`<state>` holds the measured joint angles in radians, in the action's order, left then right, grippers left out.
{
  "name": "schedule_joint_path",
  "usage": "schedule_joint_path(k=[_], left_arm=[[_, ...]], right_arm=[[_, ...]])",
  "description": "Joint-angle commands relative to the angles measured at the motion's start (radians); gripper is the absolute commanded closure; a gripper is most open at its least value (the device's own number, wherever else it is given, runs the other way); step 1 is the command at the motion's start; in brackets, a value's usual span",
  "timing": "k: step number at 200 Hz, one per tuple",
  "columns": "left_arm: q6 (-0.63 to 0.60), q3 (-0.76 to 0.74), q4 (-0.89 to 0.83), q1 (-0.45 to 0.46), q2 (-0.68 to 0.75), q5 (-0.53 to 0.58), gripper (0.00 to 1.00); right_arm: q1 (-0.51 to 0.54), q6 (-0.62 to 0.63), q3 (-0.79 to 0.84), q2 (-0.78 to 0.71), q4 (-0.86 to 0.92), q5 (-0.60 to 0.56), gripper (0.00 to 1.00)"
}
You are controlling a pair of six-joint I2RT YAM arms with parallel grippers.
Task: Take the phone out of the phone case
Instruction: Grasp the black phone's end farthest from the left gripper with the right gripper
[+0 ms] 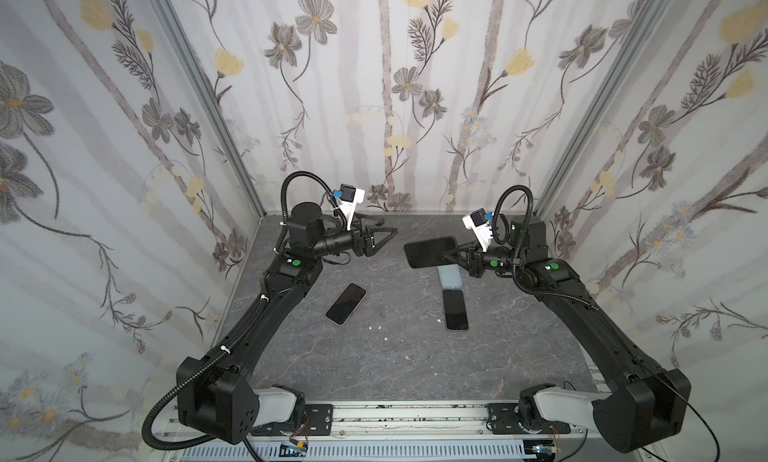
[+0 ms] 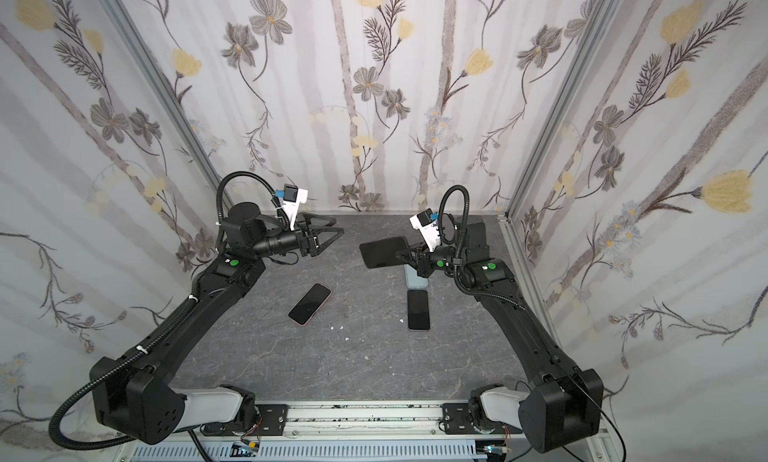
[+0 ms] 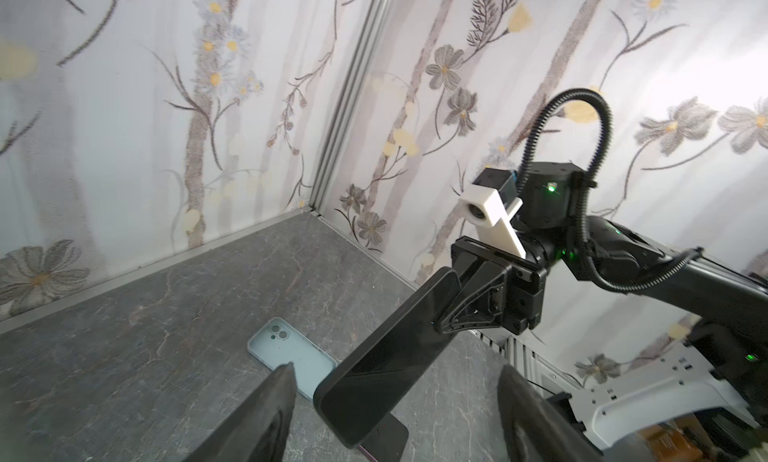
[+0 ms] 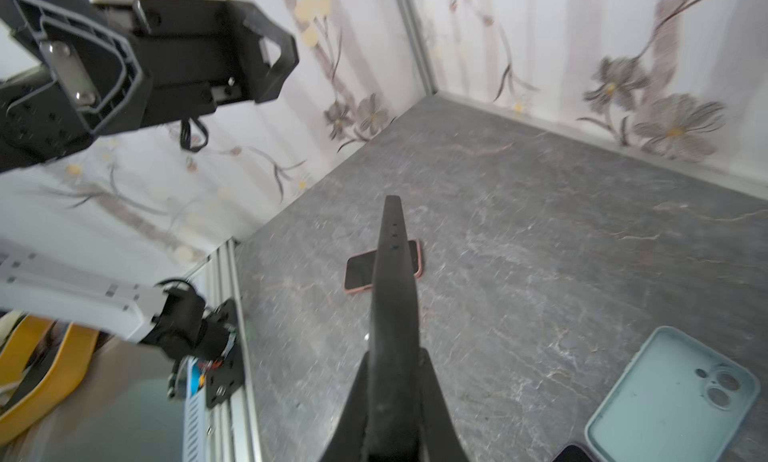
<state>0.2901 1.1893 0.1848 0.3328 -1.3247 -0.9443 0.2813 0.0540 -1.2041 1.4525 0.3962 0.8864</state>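
A black phone case [image 1: 430,251] [image 2: 384,251] hangs in the air over the back of the table, roughly level. The phone's dark glossy screen [image 3: 386,364] shows inside its matte rim. My right gripper [image 1: 451,254] [image 2: 403,255] is shut on the case's right end. In the right wrist view the case [image 4: 392,281] runs edge-on out of that gripper [image 4: 395,356]. My left gripper [image 1: 388,227] [image 2: 338,226] stands open a short gap to the left of the case's free end, touching nothing. In the left wrist view its spread fingertips [image 3: 282,381] flank that end.
An empty light blue case [image 1: 450,276] [image 4: 673,393] lies under the right gripper. One pink-edged phone [image 1: 455,309] lies screen up just in front of it. Another phone [image 1: 345,303] [image 4: 361,273] lies left of centre. White scraps [image 1: 374,327] dot the grey table. Flowered walls close three sides.
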Motion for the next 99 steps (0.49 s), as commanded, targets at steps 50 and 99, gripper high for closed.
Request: schedule_joint_path(k=[50, 99], left_arm=[[-0.173, -0.005, -0.154, 0.075, -0.002, -0.107, 0.29], [-0.327, 0.077, -0.344, 0.136, -0.028, -0.092, 0.3]], right_arm=[[0.001, 0.291, -0.135, 0.019, 0.253, 0.166, 1.0], [-0.002, 0.372, -0.144, -0.014, 0.351, 0.197, 1.0]])
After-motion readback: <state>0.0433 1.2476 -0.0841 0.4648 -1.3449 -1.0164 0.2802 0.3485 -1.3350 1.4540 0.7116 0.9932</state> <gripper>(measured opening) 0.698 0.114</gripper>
